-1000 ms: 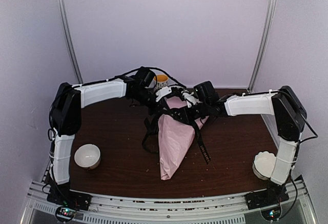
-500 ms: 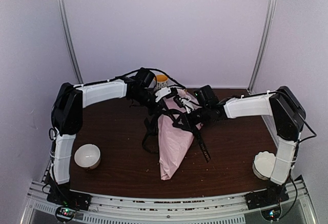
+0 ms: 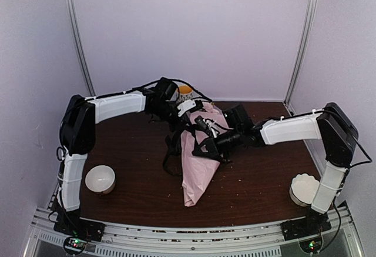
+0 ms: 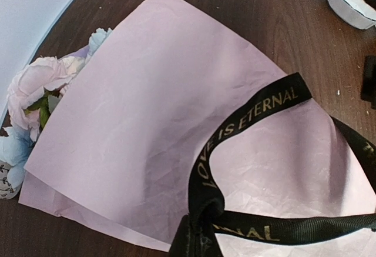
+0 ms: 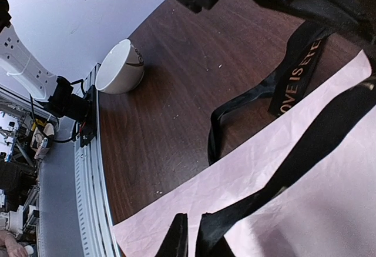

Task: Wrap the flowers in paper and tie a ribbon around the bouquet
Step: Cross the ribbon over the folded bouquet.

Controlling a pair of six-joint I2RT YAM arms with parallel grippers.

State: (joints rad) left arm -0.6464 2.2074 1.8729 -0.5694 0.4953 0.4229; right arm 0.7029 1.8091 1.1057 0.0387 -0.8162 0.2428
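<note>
The left gripper (image 3: 175, 113), far of centre, is pressed together on a bunched stretch of the ribbon (image 4: 247, 113), directly over the wide end of the bouquet (image 3: 195, 172). The bouquet lies mid-table (image 3: 135, 198), blooms at the far end, tip pointing near, ribbon looped loosely across it. Just right, the right gripper (image 5: 192, 240) hangs low over the bouquet, fingers nearly together, pinching another ribbon strand.

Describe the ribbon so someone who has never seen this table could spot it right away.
Find the dark brown table, then the pink paper cone of the bouquet lying in its middle. Looped across that cone is the ribbon, a long narrow flat band. It is black against the plain pink paper, and it alone carries gold lettering, LOVE IS ETERNAL.
</note>
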